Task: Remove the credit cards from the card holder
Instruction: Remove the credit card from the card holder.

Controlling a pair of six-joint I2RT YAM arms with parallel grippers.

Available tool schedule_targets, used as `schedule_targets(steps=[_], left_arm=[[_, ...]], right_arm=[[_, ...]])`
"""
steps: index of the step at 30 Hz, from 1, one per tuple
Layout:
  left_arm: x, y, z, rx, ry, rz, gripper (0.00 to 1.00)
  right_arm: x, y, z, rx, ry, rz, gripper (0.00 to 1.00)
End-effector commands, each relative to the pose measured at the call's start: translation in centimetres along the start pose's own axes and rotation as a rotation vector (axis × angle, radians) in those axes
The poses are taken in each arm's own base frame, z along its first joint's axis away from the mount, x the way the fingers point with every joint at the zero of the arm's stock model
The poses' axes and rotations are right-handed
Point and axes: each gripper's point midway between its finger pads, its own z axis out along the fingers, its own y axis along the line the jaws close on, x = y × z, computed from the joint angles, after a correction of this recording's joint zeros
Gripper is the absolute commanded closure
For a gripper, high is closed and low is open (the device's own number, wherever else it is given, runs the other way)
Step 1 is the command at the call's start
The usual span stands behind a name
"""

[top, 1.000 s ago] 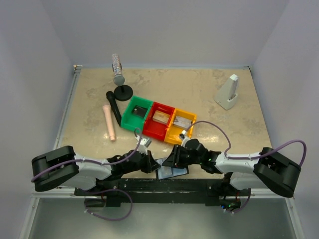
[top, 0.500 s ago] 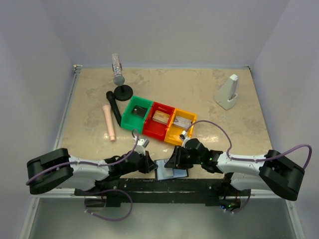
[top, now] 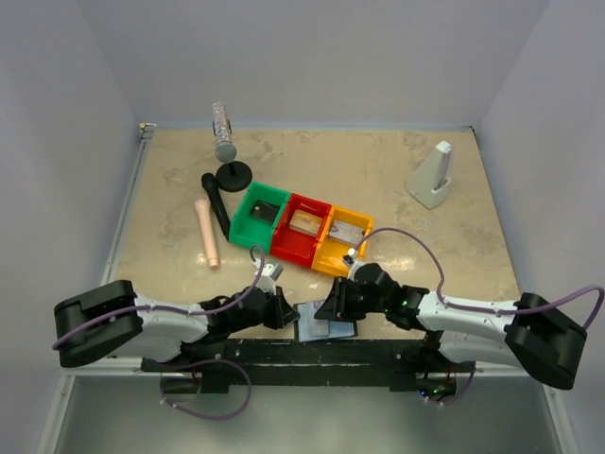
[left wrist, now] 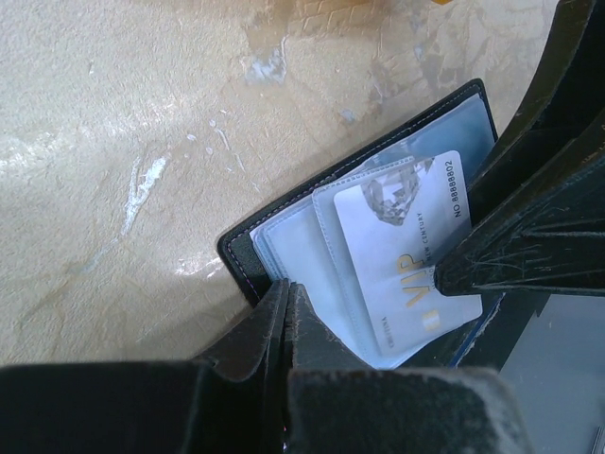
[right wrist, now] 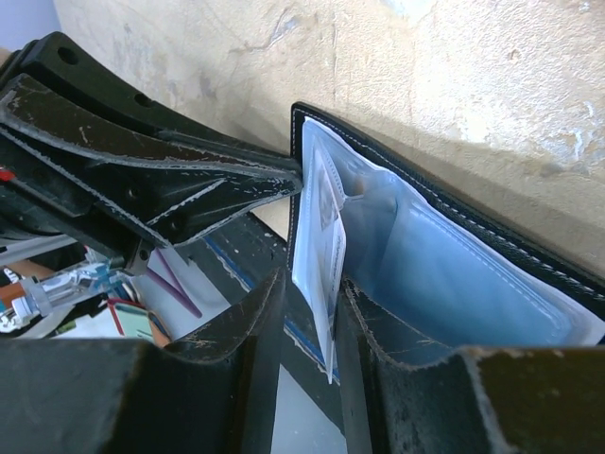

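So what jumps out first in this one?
The open card holder at the near edge of the table, the left gripper shut on its corner and the right gripper closing on a pale VIP card. Behind it, mid-table, sits a row of green, red and yellow bins.

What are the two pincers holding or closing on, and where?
Right pincer is closing on the white VIP card at its sticking-out end; left pincer clamps the flat black bifold card holder at its edge.
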Motion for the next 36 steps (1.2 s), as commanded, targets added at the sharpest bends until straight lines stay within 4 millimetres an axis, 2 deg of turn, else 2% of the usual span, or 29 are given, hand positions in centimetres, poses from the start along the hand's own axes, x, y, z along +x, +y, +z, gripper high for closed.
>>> schedule_targets(steps=[1,7,24,28,32,36], left_arm=[[0.6,1.3,0.1,-0.057,0.012,0.014,1.0],[-0.1,1.2,-0.3,-0.056,-0.014,0.017,1.0],[0.3,1.8,-0.4,-0.069,-0.014,0.007,1.0],[0.3,2.0,-0.4,-0.071,-0.014,0.006,1.0],[0.4,2.1,-0.4,-0.071,-0.017,0.001,1.0],[0.4,2.1,-0.5,-0.074,-0.018,0.0,1.0]], right_arm=[[-0.7,1.3,-0.5,-0.033,-0.029,-0.031,0.69],[-0.7,1.2,-0.8,-0.031,-0.036,-0.029,0.71],[-0.7,0.8,-1.7,-0.024,-0.06,-0.03,0.78],[-0.8,0.5,-1.9,-0.018,-0.069,-0.026,0.83],[-0.8,0.3,-2.1,-0.006,-0.075,-0.023,0.99],[-1.0,-0.3,-3.0,0.038,-0.091,-0.035,1.0]])
